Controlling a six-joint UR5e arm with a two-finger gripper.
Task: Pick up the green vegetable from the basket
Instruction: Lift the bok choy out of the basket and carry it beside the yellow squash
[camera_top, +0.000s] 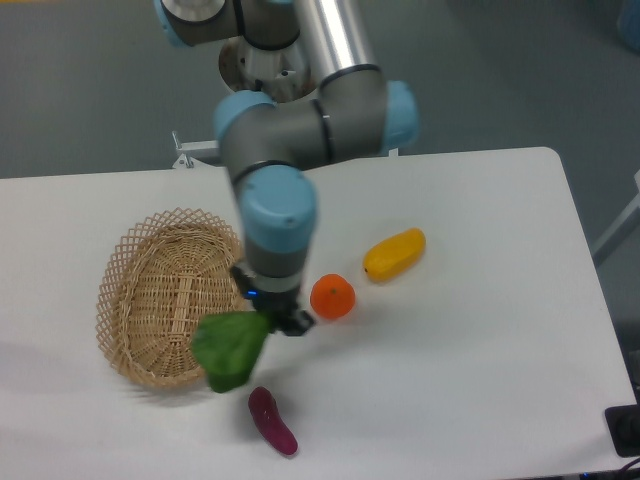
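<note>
Your gripper (283, 318) is clamped on the green vegetable (229, 348), which hangs over the basket (160, 300) rim's right edge, just above the purple piece (272, 421). Orange (332, 297) sits right of the basket, w/ yellow fruit (394, 254) farther right.

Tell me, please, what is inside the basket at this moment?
Nothing shows inside the basket; only its woven bottom is visible. The green vegetable hangs from the pincer over the basket's right rim, covering a small part of that rim, so what lies there cannot be seen.
</note>
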